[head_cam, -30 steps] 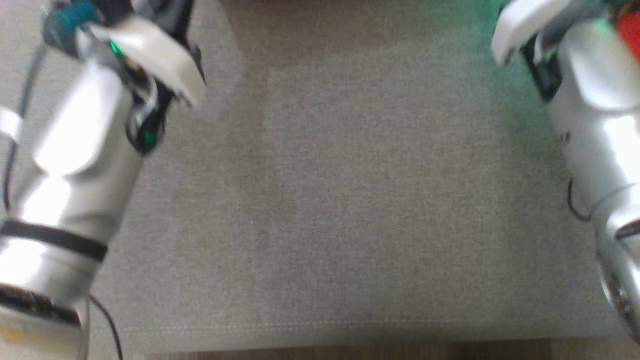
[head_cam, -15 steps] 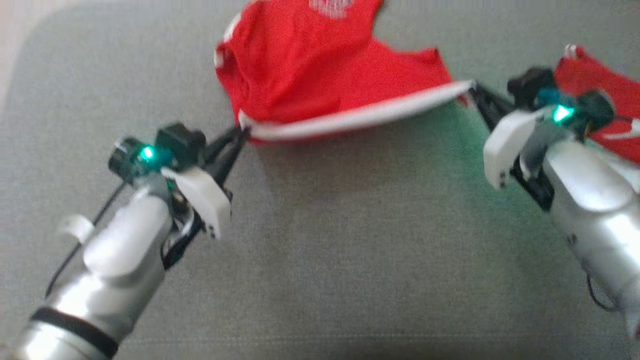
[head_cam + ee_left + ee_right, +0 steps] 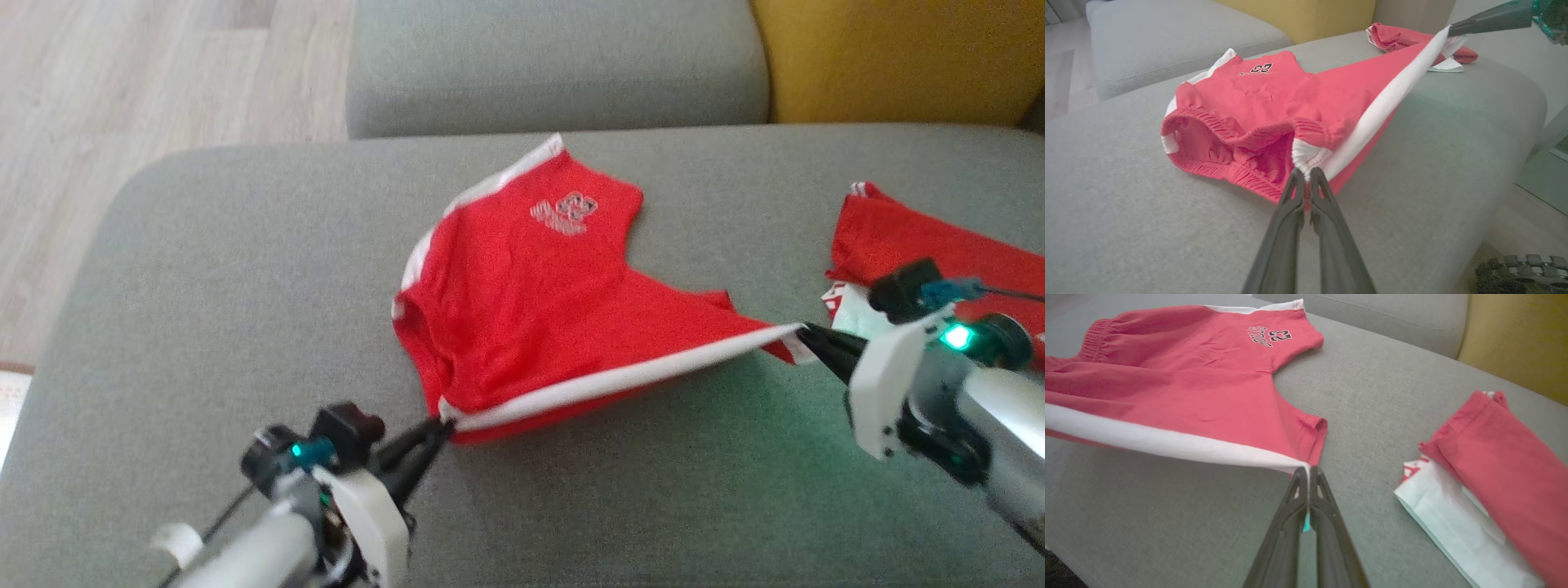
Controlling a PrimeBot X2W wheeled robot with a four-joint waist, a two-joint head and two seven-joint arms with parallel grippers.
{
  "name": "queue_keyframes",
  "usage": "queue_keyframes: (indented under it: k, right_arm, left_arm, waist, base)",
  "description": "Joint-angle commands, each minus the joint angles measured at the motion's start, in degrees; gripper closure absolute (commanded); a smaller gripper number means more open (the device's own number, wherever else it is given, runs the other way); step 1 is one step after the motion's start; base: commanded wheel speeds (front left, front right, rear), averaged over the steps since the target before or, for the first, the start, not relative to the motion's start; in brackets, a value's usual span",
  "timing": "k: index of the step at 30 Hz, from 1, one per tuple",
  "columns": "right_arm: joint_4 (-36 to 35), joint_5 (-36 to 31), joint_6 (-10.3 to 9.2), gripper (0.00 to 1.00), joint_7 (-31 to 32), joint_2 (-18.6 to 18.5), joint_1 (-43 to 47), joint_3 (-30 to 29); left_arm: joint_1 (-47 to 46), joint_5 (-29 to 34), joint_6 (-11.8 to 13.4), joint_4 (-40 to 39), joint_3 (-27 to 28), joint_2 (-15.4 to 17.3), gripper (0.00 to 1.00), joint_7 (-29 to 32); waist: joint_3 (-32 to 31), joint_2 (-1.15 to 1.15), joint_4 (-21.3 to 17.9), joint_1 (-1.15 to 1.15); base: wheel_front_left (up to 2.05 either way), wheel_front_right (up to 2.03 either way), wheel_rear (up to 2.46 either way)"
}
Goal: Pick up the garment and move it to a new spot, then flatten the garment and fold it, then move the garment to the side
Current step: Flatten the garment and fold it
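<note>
You have red shorts (image 3: 522, 302) lying on grey sofa cushion (image 3: 204, 286), near edge lifted. Your left gripper (image 3: 437, 429) clenched on waistband corner, right gripper (image 3: 808, 333) on leg hem; white stripe (image 3: 620, 377) taut between. Judged: flattening under way. Fold and move aside yet to do.

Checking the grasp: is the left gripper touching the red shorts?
Touching. In the left wrist view the left gripper is shut on the waistband corner of the red shorts.
</note>
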Motion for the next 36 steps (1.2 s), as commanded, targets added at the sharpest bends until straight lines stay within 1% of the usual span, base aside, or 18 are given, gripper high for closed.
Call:
queue_keyframes:
  k: [1,4,7,10,13,17,19,22,26,30,36]
  right_arm:
    - [-2.04,0.94,0.1,1.0,0.33,-2.98,-0.02,-0.4]
    - [-6.17,3.08,0.1,1.0,2.08,-6.38,2.25,-0.31]
    - [-10.74,4.93,0.1,1.0,3.8,-10.06,4.19,-0.86]
    - [-14.56,4.7,0.1,1.0,4.76,-13.78,4.85,-1.95]
    - [-16.61,3.2,0.1,1.0,5.05,-15.65,3.96,-3.9]
    - [-17.57,-0.52,0.1,1.0,5.82,-15.15,1.49,-6.1]
    - [-17.7,-1.52,0.1,1.0,6.09,-14.79,0.69,-6.47]
    - [-17.78,-5.6,0.1,1.0,7.23,-13.7,-2.33,-6.5]
    - [-17.2,-11.95,0.1,1.0,8.57,-12.9,-8.07,-4.74]
    - [-14.95,-16.21,0.1,1.0,8.93,-11.89,-14.54,-2.52]
    - [-10.36,-19.38,0.1,1.0,8.01,-10.77,-23.94,2.94]
  left_arm:
    - [-1.63,-0.27,0.48,-2.64,1.75,1.98,1.0,0.32]
    - [1.66,0.14,0.56,-7.2,-0.74,3.34,1.0,2.45]
    - [4.27,-0.02,2.1,-12.07,-1.64,4.49,1.0,4.29]
    - [5.67,-0.72,3.63,-16.47,-1.42,5.31,1.0,5.5]
    - [5.58,-1.72,5.44,-19.63,0.24,5.91,1.0,5.9]
    - [3.72,-2.31,7.11,-21.69,2.52,6.07,1.0,5.81]
    - [3.09,-2.47,7.21,-21.93,2.95,5.94,1.0,5.78]
    - [1.27,-3.28,7.32,-22.23,4.25,5.41,1.0,5.78]
    - [-2.15,-2.93,6.55,-21.57,4.93,4.63,1.0,5.6]
    - [-5.57,-2.75,5.55,-19.35,5.2,2.74,1.0,5.15]
    - [-10.16,-3.04,4.33,-13.52,5.45,-1.27,1.0,4.08]
  waist:
    - [-1.15,-0.01,-0.05,0.01]
    - [-2.13,-0.01,-0.12,0.01]
    - [-2.63,-0.01,-0.01,0.01]
    - [-2.8,-0.01,0.54,0.01]
    - [-2.39,-0.01,1.4,0.01]
    - [-0.8,-0.01,3.26,0.01]
    - [-0.27,-0.01,3.83,0.01]
    - [1.79,-0.01,5.39,0.01]
    - [5.65,-0.01,7.61,0.01]
    - [9.38,-0.01,9.68,0.01]
    - [13.92,-0.01,12.42,0.01]
  base:
    - [0.0,0.0,0.0]
    - [0.0,0.0,0.0]
    - [0.0,0.0,0.0]
    - [0.0,0.0,0.0]
    - [0.0,0.0,0.0]
    - [0.0,0.0,0.0]
    - [0.0,0.0,0.0]
    - [0.0,0.0,0.0]
    - [0.0,0.0,0.0]
    - [0.0,0.0,0.0]
    - [0.0,0.0,0.0]
